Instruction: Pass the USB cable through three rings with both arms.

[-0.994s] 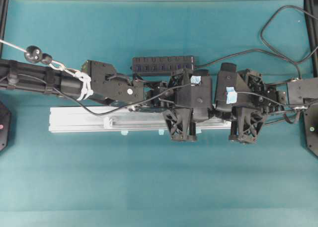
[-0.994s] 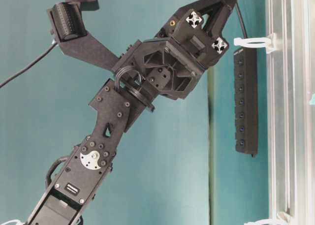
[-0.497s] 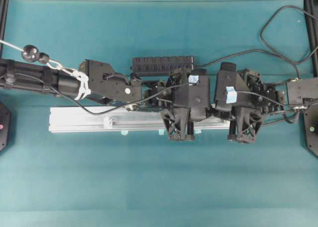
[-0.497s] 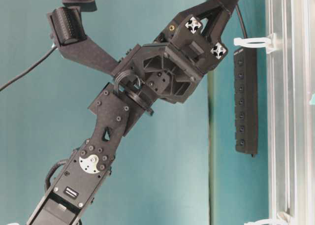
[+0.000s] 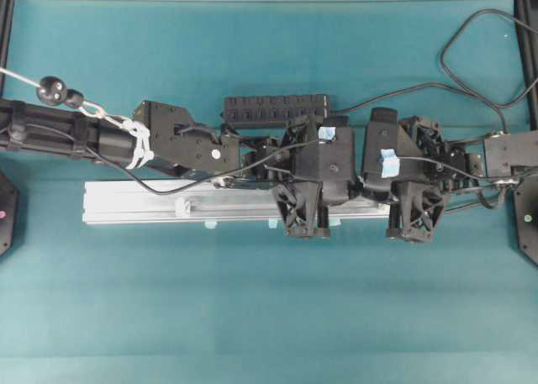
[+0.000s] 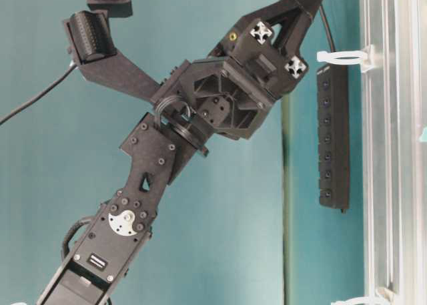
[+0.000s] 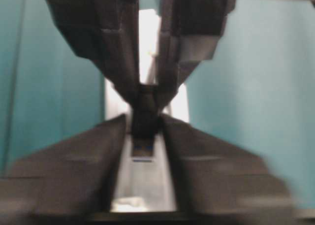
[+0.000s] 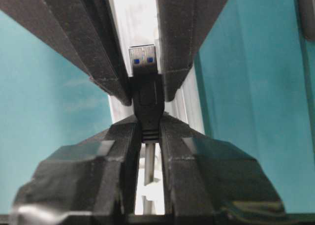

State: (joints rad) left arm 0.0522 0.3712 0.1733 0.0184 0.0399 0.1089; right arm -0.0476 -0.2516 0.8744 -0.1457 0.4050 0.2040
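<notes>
Both arms meet tip to tip over the right part of the rail, on the near side of the hub. The right gripper is clenched on the black body of the USB cable's plug; the silver tip points away from it, in between the left gripper's fingers. The left gripper is released – the blurred left wrist view shows pale rail on both sides of the plug, so its fingers flank the tip without pinching it. One ring stands on the left part of the rail, well apart from the plug. In the table-level view a ring projects from the rail just beside the left gripper – a second sits at the bottom edge.
</notes>
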